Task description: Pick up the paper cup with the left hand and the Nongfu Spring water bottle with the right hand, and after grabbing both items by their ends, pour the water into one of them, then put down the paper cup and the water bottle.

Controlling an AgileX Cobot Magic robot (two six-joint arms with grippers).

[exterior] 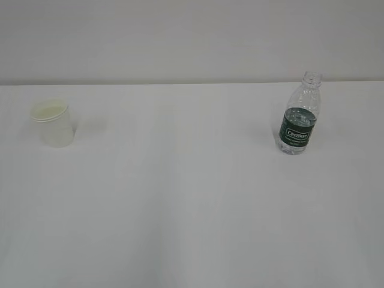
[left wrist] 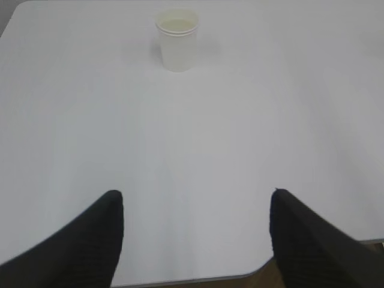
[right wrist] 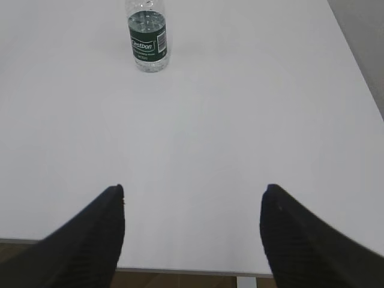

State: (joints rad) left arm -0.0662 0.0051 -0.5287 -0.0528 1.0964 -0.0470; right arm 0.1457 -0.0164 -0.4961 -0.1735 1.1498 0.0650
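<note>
A plain white table (exterior: pixel 192 210) carries a small white tapered paper cup (exterior: pixel 54 124) far left and a clear ribbed green-labelled plastic bottle (exterior: pixel 299 115) upright far right, well apart.

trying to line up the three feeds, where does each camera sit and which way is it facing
Exterior: in front of the table, slanting down at the paper cup and the water bottle; no arm shows.
Left wrist: on the left arm, above the near edge, facing the cup; left gripper open.
Right wrist: on the right arm, likewise, facing the bottle; right gripper open.
Shared: the exterior shares the cup with the left wrist and the bottle with the right.
</note>
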